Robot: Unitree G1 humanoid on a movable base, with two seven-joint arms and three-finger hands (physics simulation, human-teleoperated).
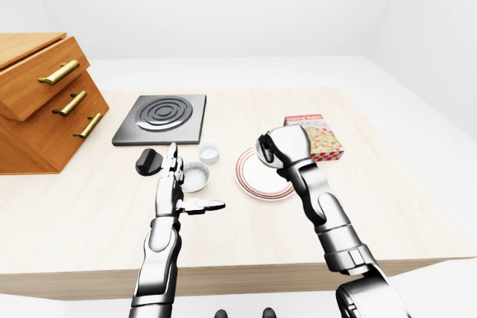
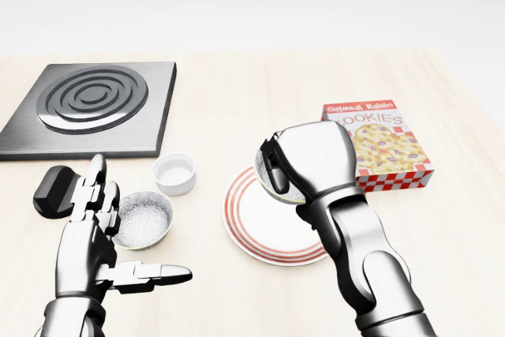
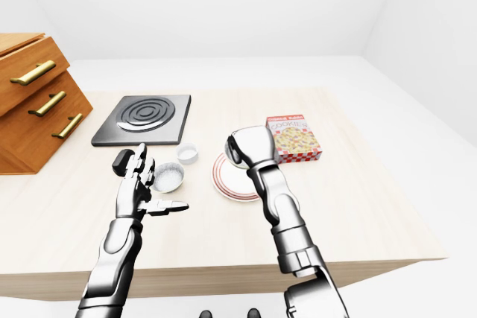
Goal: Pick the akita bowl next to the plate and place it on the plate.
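Right hand (image 2: 304, 165): held above the upper part of the plate in the head view; the fingers are curled round a bowl rim, only an arc of which is seen under the fist.
Akita bowl (image 2: 269, 181): gripped in the right hand, raised over the plate; whether it touches the plate cannot be told.
Plate (image 2: 260, 234): white with red rings at its rim, flat on the table; its lower left arc is uncovered, its upper right is hidden by the right hand and forearm.
Cookie box (image 2: 387, 147): lying flat just to the right of the plate, close to the right hand; only a narrow strip of table is left between box and plate.
Small white cup (image 2: 174, 173): to the upper left of the plate, apart from it.
Speckled bowl (image 2: 143, 219): left of the plate, below the cup, with a gap to the plate rim.
Left hand (image 2: 99, 230): left of the plate, beside the speckled bowl; the fingers are spread, nothing is held, the thumb is pointed toward the plate.
Black object (image 2: 54, 191): further left of the plate, partly behind the left fingers.
Stove plate (image 2: 91, 108): well above and left of the plate.
Wooden drawers (image 1: 41, 102): at the table's left edge.
Table (image 1: 387, 206): wide bare wood is seen right of and below the plate, out to the edges.
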